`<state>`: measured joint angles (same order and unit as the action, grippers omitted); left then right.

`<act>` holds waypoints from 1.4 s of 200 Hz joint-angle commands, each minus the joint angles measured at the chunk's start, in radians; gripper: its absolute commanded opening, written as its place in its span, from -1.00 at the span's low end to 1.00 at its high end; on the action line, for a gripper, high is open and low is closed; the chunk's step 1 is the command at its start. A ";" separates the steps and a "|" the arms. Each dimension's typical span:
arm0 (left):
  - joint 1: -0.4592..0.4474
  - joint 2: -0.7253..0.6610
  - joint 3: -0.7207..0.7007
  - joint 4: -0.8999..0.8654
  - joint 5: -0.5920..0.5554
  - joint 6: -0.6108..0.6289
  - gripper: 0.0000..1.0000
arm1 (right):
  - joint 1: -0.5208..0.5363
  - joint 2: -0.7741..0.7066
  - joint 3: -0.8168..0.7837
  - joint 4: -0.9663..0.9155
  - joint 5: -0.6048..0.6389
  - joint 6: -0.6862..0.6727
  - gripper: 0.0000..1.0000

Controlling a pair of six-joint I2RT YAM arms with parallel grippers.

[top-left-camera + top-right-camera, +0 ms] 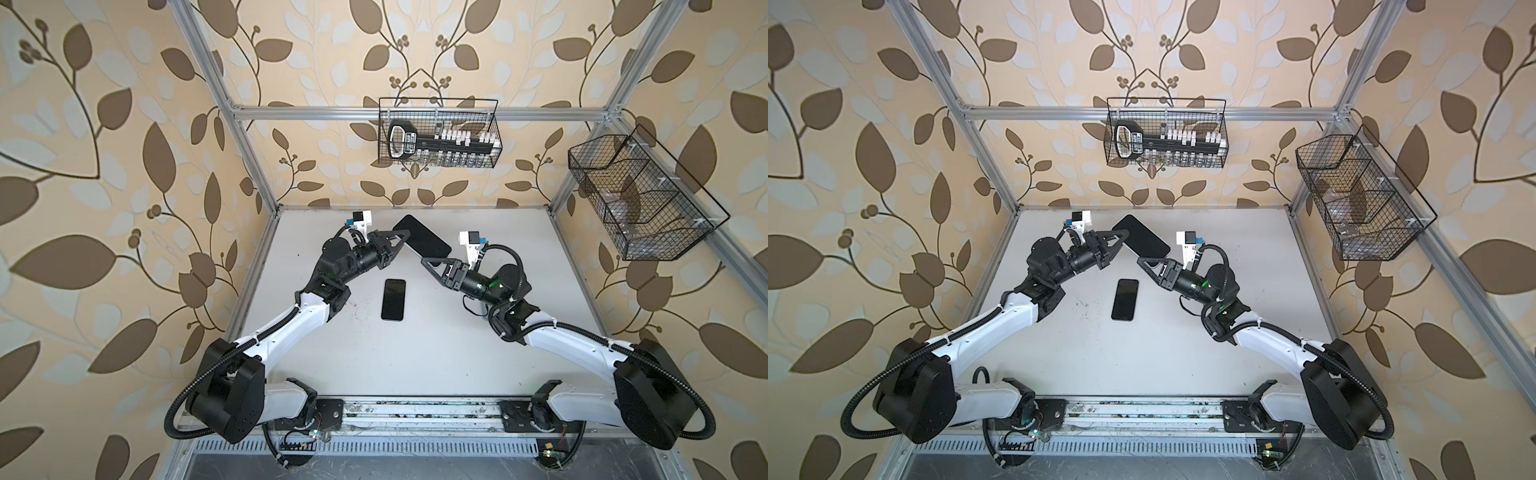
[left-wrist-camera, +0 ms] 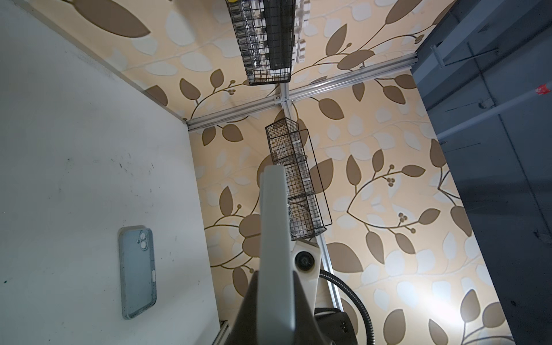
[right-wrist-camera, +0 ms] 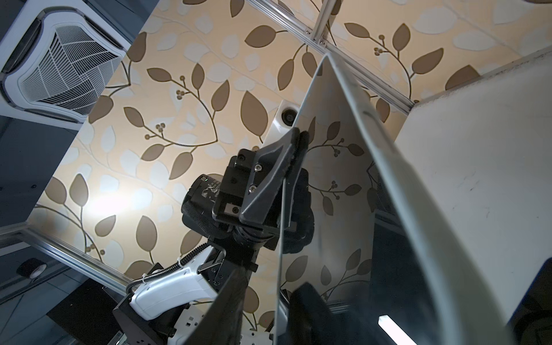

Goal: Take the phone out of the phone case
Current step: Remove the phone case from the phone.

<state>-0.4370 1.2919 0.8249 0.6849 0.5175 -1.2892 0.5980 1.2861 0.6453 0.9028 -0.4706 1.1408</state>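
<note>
Above table (image 1: 415, 365), my left end effector (image 1: 403, 239): clenched on phone (image 1: 424, 236) edge.
My right end effector (image 1: 427, 261): straddles phone corner; grip unclear.

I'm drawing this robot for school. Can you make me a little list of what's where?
phone: up in the air, between both hands
left hand: shut on the phone's edge
right hand: right by the phone, grip unclear
other case: flat on the table, looks empty
job: getting the phone out of its case
</note>
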 commanded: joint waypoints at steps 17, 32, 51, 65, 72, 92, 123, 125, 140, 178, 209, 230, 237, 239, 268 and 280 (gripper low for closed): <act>0.006 -0.011 0.033 0.116 -0.029 -0.015 -1.00 | 0.028 -0.007 0.011 0.030 0.058 -0.027 -0.21; 0.006 -0.008 0.033 0.119 -0.037 -0.020 -1.00 | 0.040 -0.015 -0.001 0.032 0.082 -0.037 -0.24; 0.006 -0.008 0.034 0.120 -0.042 -0.024 -1.00 | 0.045 -0.023 -0.015 0.044 0.100 -0.044 -0.29; 0.006 -0.010 0.035 0.116 -0.049 -0.024 -1.00 | 0.046 -0.035 -0.029 0.048 0.118 -0.051 -0.32; 0.006 -0.009 0.037 0.113 -0.052 -0.024 -1.00 | 0.050 -0.041 -0.033 0.048 0.128 -0.058 -0.33; 0.006 -0.006 0.038 0.113 -0.057 -0.027 -1.00 | 0.054 -0.065 -0.047 0.045 0.153 -0.081 -0.38; 0.006 -0.003 0.039 0.114 -0.056 -0.033 -1.00 | 0.057 -0.093 -0.055 0.016 0.181 -0.113 -0.45; 0.006 -0.003 0.039 0.114 -0.055 -0.033 -1.00 | 0.058 -0.095 -0.056 0.016 0.181 -0.113 -0.45; 0.006 -0.003 0.039 0.114 -0.053 -0.033 -1.00 | 0.058 -0.094 -0.058 0.016 0.184 -0.115 -0.47; 0.006 -0.004 0.034 0.116 -0.045 -0.035 -1.00 | 0.055 -0.081 -0.050 0.022 0.178 -0.119 -0.48; 0.006 -0.011 0.027 0.110 -0.047 -0.035 -1.00 | 0.049 -0.073 -0.044 0.024 0.180 -0.124 -0.56; 0.004 -0.013 0.027 0.107 -0.047 -0.038 -1.00 | 0.051 -0.067 -0.039 0.025 0.181 -0.132 -0.64; 0.004 -0.013 0.028 0.108 -0.047 -0.039 -1.00 | 0.048 -0.069 -0.039 0.025 0.182 -0.133 -0.71; 0.005 -0.013 0.028 0.107 -0.047 -0.040 -1.00 | 0.048 -0.068 -0.039 0.025 0.182 -0.133 -0.72; 0.001 -0.014 0.029 0.105 -0.048 -0.052 -1.00 | 0.048 -0.071 -0.040 0.021 0.188 -0.153 -0.76; 0.000 -0.018 0.029 0.097 -0.053 -0.056 -1.00 | 0.048 -0.074 -0.039 0.017 0.188 -0.170 -0.76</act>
<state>-0.4377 1.2987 0.8249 0.7292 0.4866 -1.3426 0.6506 1.2186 0.5980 0.8860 -0.3038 1.0275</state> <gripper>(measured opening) 0.122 0.134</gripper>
